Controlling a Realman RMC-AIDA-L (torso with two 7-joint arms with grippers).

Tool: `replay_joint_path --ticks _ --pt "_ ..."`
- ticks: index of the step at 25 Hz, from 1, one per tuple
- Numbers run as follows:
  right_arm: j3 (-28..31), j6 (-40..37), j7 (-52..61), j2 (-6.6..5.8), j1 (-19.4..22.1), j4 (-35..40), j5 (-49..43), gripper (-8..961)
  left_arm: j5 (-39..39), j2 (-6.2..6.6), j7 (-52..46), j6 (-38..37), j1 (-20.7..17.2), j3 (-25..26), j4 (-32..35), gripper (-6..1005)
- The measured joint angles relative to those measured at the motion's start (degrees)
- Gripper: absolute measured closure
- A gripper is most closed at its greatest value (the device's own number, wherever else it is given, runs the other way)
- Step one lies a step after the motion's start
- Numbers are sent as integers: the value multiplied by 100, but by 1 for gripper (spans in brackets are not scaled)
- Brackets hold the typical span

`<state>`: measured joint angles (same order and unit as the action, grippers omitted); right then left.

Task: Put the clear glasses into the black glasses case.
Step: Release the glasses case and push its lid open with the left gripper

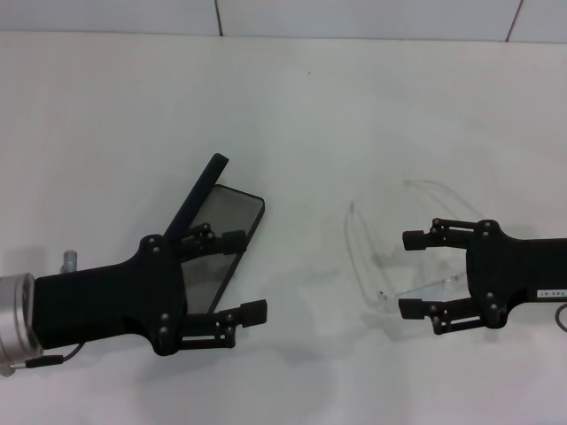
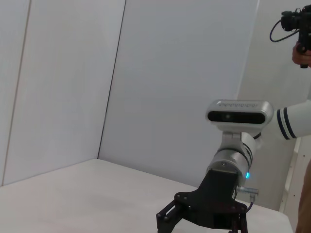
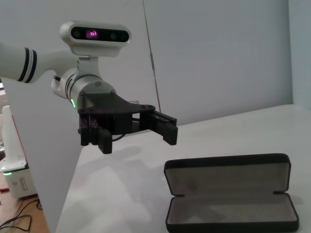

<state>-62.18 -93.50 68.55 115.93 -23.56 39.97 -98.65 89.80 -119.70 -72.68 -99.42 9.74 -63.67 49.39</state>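
Observation:
The clear glasses (image 1: 358,253) lie on the white table (image 1: 292,115), right of centre, lens toward the near edge and arms pointing to the far side. My right gripper (image 1: 410,274) is open at their right side, fingertips reaching over the lens, with the clear front running between its fingers. The black glasses case (image 1: 232,232) lies open left of centre, lid (image 1: 198,198) raised; its grey lining (image 3: 228,209) is bare. My left gripper (image 1: 246,274) is open at the case's near end, one finger over the case's base.
In the left wrist view, the right arm (image 2: 221,187) shows across the table with its wrist camera on top. The left arm's fingers (image 3: 163,127) hang above the case's near end. A wall runs along the table's far edge.

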Motion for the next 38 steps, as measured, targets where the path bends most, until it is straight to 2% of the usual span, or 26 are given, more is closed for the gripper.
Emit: replay_joint_path --ticks 13,16,18,22,24,27,29,31,33,38 --pt "-4 -7 0 -8 25 -141 199 81 -63 -1 -40 -8 -31 1 0 158" --pt "-5 -7 0 -8 27 -141 202 81 -296 5 -362 -6 -42 4 88 168" --pt "-9 -7 12 -9 27 -144 201 81 -347 20 -1017 17 -16 27 403 176" --pt "-15 -3 16 -5 6 -225 201 81 -253 12 -2974 90 40 32 1797 189" --pt "-15 -3 11 -4 -24 -269 202 81 -78 2 -3879 371 24 36 2585 197" --pt "-14 -3 7 -2 -16 -286 203 80 844 23 -5511 868 131 39 3735 210" --pt "-5 2 3 -1 7 -331 206 80 2118 16 -6717 962 342 -70 4617 218" --pt "5 12 1 0 8 -385 229 80 3262 16 -7627 935 558 -327 5128 226" --pt "23 26 -2 0 9 -438 264 81 4216 31 -8499 825 839 -749 5369 228" --pt "-5 69 -7 3 13 -454 292 81 5319 22 -9403 604 1392 -1467 5152 232"
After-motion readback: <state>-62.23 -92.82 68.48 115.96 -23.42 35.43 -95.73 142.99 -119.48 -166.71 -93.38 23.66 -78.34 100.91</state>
